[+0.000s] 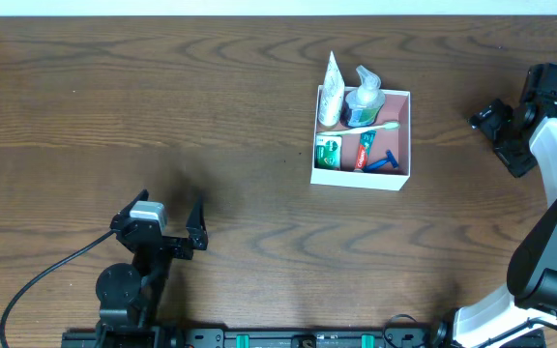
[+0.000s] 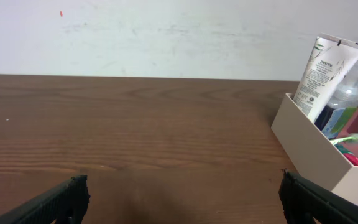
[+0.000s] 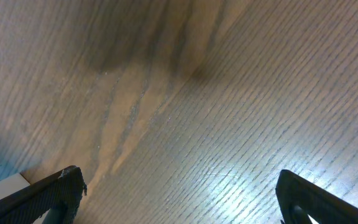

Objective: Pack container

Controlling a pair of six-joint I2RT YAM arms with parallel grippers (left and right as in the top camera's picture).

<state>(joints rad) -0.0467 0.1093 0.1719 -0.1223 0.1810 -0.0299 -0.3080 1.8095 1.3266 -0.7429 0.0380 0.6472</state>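
Now, left hand [image 2: 182,200]: spread wide, empty, well above the surface [image 1: 162,97].
Right hand [image 3: 179,196]: spread wide, empty.
Container [image 1: 356,179]: on the surface between the hands, nearer the right.
Inside: tube [image 1: 330,89], bottle [image 1: 364,97], toothbrush [image 1: 380,127], carton [image 1: 328,152], razor [image 1: 385,163].

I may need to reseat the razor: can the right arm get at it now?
Probably yes. The razor lies uncovered in the container's near-right corner, and only bare table separates it from the open right gripper.
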